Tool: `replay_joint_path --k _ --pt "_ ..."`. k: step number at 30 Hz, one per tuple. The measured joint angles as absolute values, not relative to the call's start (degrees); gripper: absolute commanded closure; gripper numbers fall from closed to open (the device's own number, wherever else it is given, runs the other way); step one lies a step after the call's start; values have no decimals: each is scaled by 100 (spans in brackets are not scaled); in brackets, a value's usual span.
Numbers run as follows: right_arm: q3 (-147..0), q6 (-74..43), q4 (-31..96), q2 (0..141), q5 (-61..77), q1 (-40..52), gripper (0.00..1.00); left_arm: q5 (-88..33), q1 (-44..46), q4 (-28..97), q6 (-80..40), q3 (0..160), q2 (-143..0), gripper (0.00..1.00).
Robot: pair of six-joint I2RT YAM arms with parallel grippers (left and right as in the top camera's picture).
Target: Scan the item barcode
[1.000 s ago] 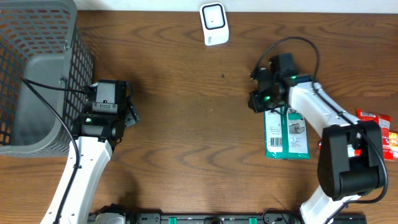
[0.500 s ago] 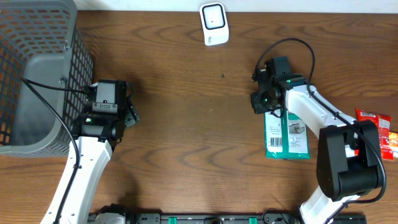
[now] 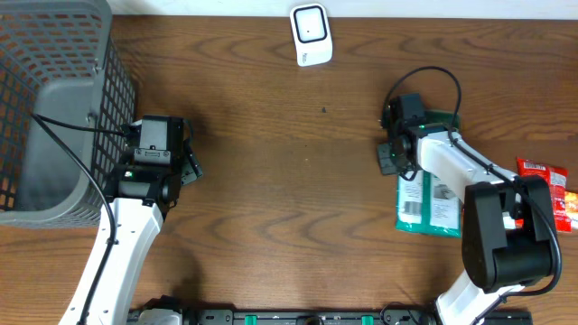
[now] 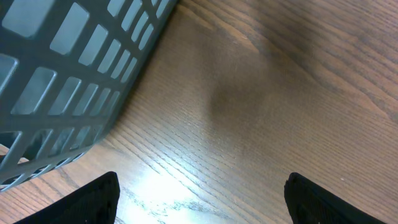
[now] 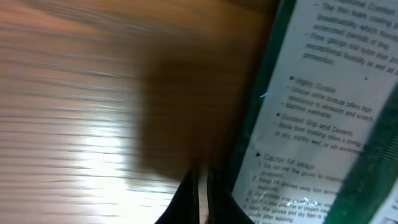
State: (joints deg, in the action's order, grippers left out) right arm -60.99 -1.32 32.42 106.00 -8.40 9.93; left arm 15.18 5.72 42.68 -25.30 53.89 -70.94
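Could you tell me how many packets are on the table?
2: a green-and-white flat plastic packet at the right gripper, a red plastic packet at the far right; the arm may hide more.

Brown wood-grain table [image 3: 271, 181], white strip [image 3: 470, 7] beyond its far edge, glare patches [image 4: 155, 186]

Grey basket [image 3: 54, 18] far left; red packet [image 3: 535, 169] far right.

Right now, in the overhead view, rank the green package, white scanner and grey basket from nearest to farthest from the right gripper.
1. Green package, just below the right gripper.
2. White scanner, top centre.
3. Grey basket, far left.
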Motion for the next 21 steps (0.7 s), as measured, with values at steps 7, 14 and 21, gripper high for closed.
replay_joint_path --k 7,14,21 --pt "-6082 -130 3297 10600 -1238 908 94 1518 572 4268 -2530 5389 -7094 14" --pt "-6184 45 3603 10600 -740 913 80 1516 572 4268 -2530 5389 -7094 14" --pt "-6589 220 4112 10554 73 928 1 1516 572 4268 -2530 5389 -7094 14"
